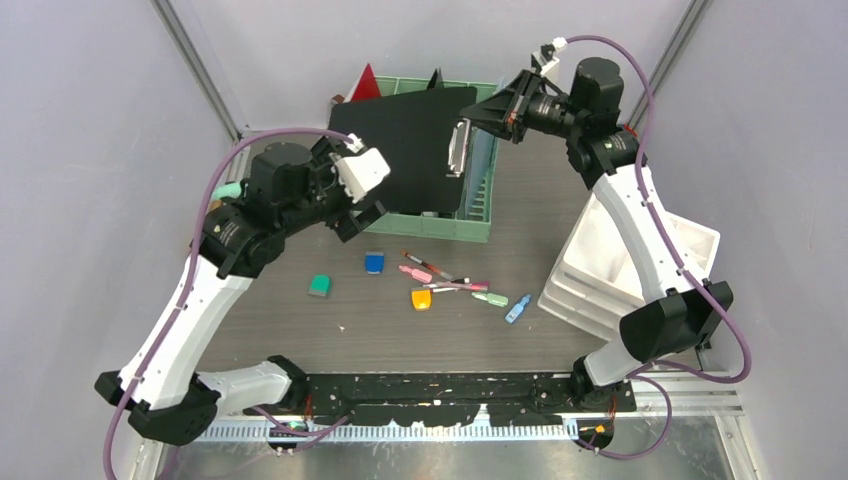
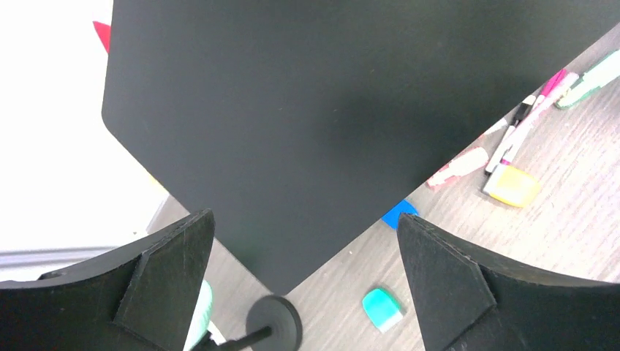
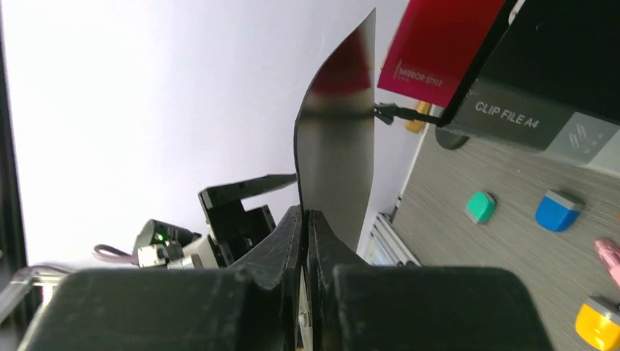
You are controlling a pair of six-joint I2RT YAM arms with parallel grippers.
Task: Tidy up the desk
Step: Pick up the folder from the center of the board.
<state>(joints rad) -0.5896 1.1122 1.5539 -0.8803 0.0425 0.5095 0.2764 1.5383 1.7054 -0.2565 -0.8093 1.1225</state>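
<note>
Top external: the desk, a grey-brown wood-grain tabletop, fills the floor of the view between pale walls. At its far edge stands a mint-green file rack, with a black clipboard slanting over it; whether the board touches the rack cannot be told. The right gripper pinches the board at its metal clip end. The left gripper stands spread at the board's near-left corner, holding nothing. White drawer unit at right. Loose on the desk: teal block, blue block, yellow block, pink marker, pens, green highlighter, small blue piece. A red folder shows behind the rack. Left wrist: both fingers stand wide apart, the clipboard's dark face above them and clear of both; desk at right with teal block, a blue corner, yellow block and pens. Right wrist: jaws pressed together on the clipboard, seen edge-on as a thin glossy sheet. Upper right, a black file labelled "CLIP FILE A4" beside a red card. The desk below carries teal, blue and yellow blocks.
</note>
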